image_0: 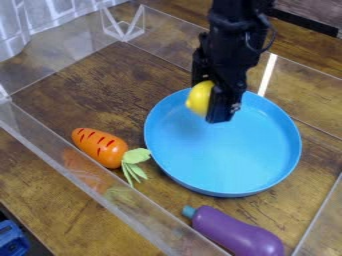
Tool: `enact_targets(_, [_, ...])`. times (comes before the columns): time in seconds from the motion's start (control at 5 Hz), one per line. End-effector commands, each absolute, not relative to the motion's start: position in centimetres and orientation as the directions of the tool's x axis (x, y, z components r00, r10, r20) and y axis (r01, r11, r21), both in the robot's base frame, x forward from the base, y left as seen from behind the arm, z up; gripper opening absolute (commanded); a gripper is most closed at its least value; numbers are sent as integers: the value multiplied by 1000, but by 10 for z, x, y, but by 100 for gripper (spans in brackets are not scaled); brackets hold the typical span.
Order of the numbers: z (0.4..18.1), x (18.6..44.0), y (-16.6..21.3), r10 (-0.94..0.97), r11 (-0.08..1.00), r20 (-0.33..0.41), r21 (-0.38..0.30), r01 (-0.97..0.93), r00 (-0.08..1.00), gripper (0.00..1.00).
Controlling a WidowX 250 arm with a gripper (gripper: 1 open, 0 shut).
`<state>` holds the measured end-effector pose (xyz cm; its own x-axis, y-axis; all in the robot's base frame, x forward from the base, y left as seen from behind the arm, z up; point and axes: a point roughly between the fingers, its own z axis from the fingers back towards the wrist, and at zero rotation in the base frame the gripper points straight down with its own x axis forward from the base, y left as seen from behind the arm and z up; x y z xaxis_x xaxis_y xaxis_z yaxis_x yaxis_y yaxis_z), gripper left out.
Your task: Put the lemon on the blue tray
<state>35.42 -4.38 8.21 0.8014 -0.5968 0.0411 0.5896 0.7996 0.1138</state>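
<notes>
lemon (199, 97): sitting up in the hand (211, 92), over the top-left rim of the blue tray (221, 150), upper middle of pic | hand: pinching lemon | feel: looking light, smooth, prob. stiff, maybe a bit slippery, not breaking easily | hold: best gripping round the fat middle, both sides, w/o squeezing too hard

One lemon (201, 98), one blue tray (225, 145), one orange carrot (99, 147), one purple eggplant (235, 233), one claw (218, 98).

Carrot (100, 146) and eggplant (235, 233) flank the open front of the blue tray (222, 160)
</notes>
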Motion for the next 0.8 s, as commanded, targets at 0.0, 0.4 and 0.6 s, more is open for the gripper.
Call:
enact_targets(0.0, [98, 363, -59, -618, 785, 89, 133, 605, 781, 0])
enact_targets(0.4, [95, 366, -70, -630, 776, 102, 115, 620, 770, 0])
enact_targets(0.6, [91, 368, -71, -637, 771, 113, 109, 627, 763, 0])
